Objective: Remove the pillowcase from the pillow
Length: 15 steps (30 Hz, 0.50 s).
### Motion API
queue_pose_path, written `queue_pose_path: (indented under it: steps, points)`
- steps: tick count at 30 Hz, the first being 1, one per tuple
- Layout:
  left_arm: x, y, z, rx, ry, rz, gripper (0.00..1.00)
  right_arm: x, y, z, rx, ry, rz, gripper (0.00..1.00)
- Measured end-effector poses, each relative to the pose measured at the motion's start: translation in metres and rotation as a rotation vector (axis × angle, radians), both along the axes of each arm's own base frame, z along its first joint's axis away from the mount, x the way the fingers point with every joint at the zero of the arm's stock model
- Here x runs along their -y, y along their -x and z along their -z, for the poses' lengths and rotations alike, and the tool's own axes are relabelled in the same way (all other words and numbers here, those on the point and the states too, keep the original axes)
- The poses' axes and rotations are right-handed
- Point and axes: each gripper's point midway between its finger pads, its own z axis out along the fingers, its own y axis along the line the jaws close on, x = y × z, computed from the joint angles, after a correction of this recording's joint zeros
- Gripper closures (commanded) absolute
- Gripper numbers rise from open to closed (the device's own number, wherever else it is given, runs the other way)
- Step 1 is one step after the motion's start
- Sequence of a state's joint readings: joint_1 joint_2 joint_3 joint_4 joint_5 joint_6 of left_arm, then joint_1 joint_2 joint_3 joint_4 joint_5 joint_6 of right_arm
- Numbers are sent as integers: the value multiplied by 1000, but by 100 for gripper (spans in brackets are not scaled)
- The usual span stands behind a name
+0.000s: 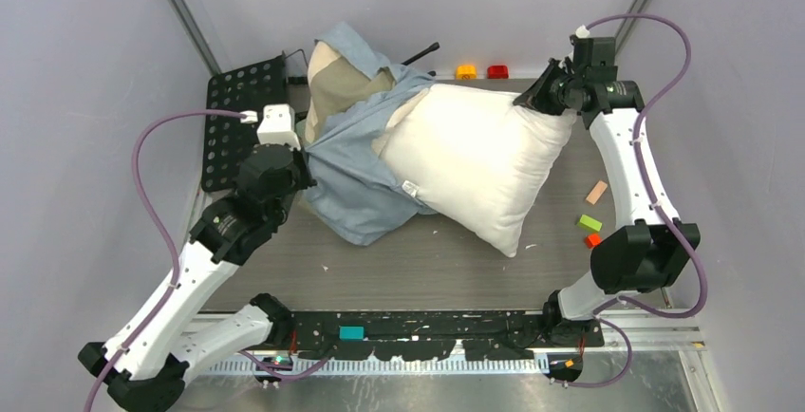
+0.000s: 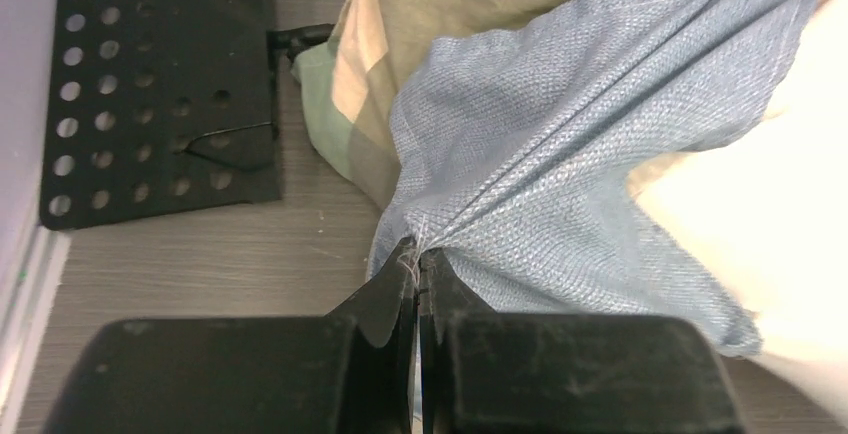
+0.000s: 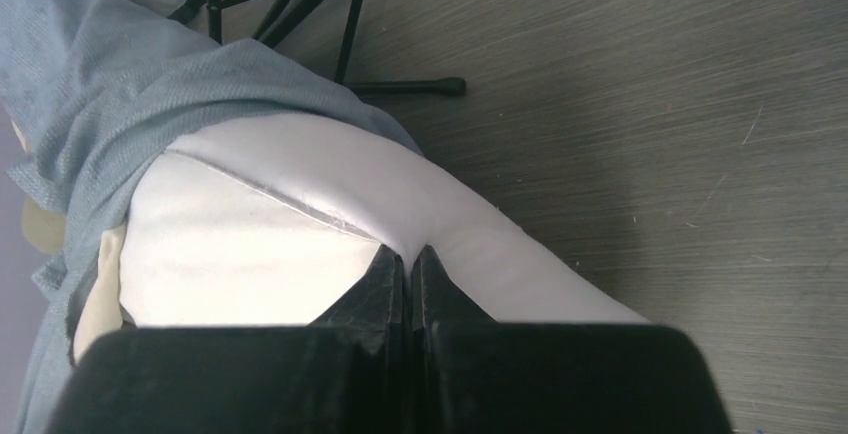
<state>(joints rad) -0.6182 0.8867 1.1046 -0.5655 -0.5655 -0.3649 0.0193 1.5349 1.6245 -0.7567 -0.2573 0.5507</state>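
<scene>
Grey wood-grain counter (image 1: 427, 270) fills the middle of the top view, walled in by pale lilac panels. Across its centre lies the plump plain white rectangular pillow (image 1: 475, 165), mostly bare, with only its upper-left end tucked inside the limp pillowcase of blue-grey cloth with cream and olive-tan patches (image 1: 356, 184), which is bunched at centre left. The left arm (image 1: 190, 279) reaches in from the lower left, and the left jaws are clenched on a fold of the blue-grey cloth. The right arm (image 1: 622, 160) comes from the right, and the right jaws are pinched on the pillow's upper-right corner.

The peel looks nearly done. The next move likely calls for the left jaws to drag the cover further left while the right jaws let go of the pillow. A black perforated plate (image 1: 237, 118) at upper left and a thin black stand's legs (image 3: 340, 24) behind the cloth could snag it. Small coloured blocks (image 1: 589, 223) lie at the right edge, close together
</scene>
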Motion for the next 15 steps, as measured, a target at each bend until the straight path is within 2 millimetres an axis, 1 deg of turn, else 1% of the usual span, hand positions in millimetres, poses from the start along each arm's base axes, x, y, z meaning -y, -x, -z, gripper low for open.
queue_pose_path:
  steps: [2, 4, 5, 6, 7, 8, 10, 12, 13, 15]
  points:
    - [-5, 7, -2, -2, -24, 12, 100, 4, -2, -5, -10, 0, 1, 100]
    - [-5, 11, -2, -8, -37, 34, 100, 3, -9, -9, -14, 0, -15, 100]
    - [-3, 12, -2, -11, -39, 50, 100, 2, -13, -10, -18, 0, -27, 97]
    - [0, 13, -2, -13, -40, 70, 100, 0, -18, -10, -22, -2, -40, 89]
    - [3, 13, -1, -15, -37, 90, 100, -1, -23, -9, -27, -3, -51, 76]
    - [8, 14, -1, -18, -27, 119, 100, -1, -28, -5, -35, -4, -61, 60]
    - [20, 14, 1, -29, -7, 176, 100, 1, -36, 4, -53, 1, -63, 40]
    - [38, 10, 7, -57, 13, 246, 100, 9, -39, 10, -61, 23, -47, 30]
    - [46, 8, 11, -72, 21, 273, 100, 13, -39, 11, -58, 39, -39, 28]
    - [66, 0, 27, -128, 32, 341, 100, 19, -36, 8, -42, 67, -25, 22]
